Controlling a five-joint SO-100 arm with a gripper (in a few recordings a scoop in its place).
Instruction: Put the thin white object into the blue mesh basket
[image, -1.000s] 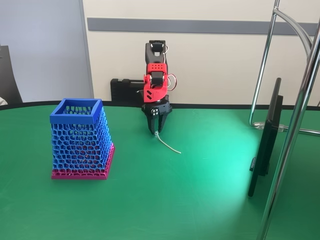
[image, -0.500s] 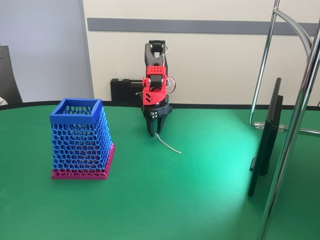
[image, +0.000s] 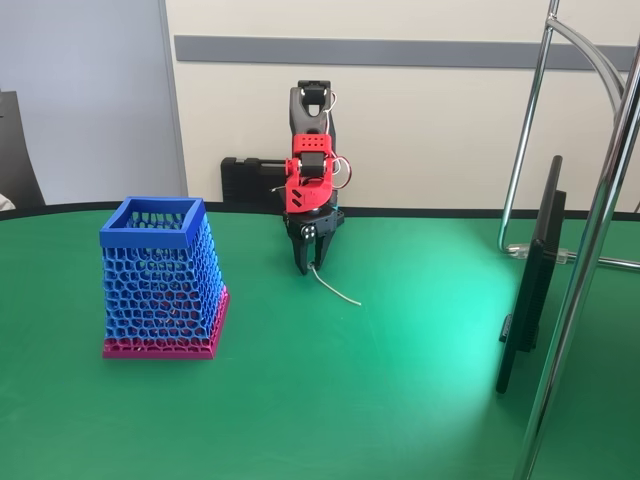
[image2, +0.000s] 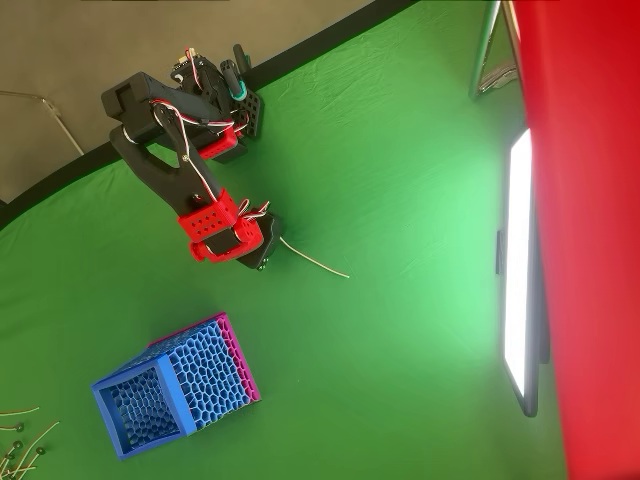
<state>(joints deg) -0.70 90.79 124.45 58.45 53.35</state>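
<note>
Gripper (image: 311, 266) pointing straight down at the green surface (image: 400, 400), fingers drawn close around the near end of the thin white object (image: 337, 288) (whether it truly pinches, I cannot tell). The strand lies slightly curved on the cloth. The blue mesh basket (image: 160, 280) stands upright, well apart to the left; a dark monitor (image: 530, 280) stands at right.

text: none legible | labels: none | brands: none | numbers: none | signs: none
</note>
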